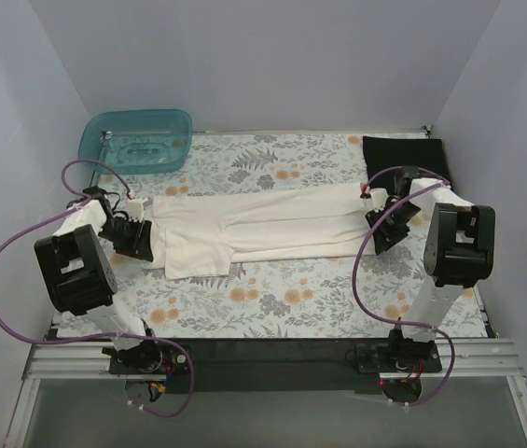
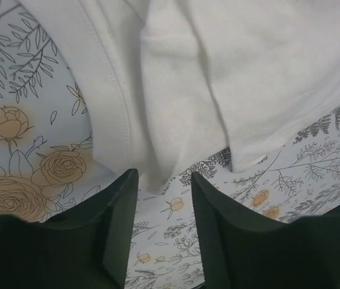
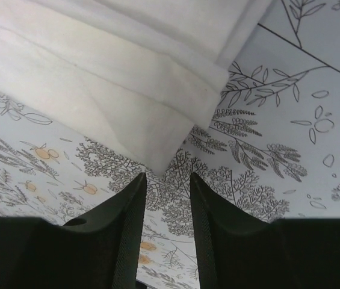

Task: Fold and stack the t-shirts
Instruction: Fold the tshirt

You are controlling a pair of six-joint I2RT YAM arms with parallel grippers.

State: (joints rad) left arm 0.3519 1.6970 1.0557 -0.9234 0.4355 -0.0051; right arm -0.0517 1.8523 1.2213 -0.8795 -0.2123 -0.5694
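Cream-white t-shirt (image 1: 263, 229) ends just ahead of the left and right jaws, both apart.

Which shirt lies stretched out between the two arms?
The cream-white t-shirt, spread long across the floral cloth; the black t-shirt lies apart at the far right corner.

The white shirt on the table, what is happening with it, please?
Two robot arms are folding it. The white t-shirt lies on the floral cloth, already folded lengthwise into a long band. The left gripper is at its left end and the right gripper at its right end. Both are open, with the fabric's edge just at their fingertips and nothing clamped. The black shirt lies at the far right corner, and a teal tub stands at the far left.
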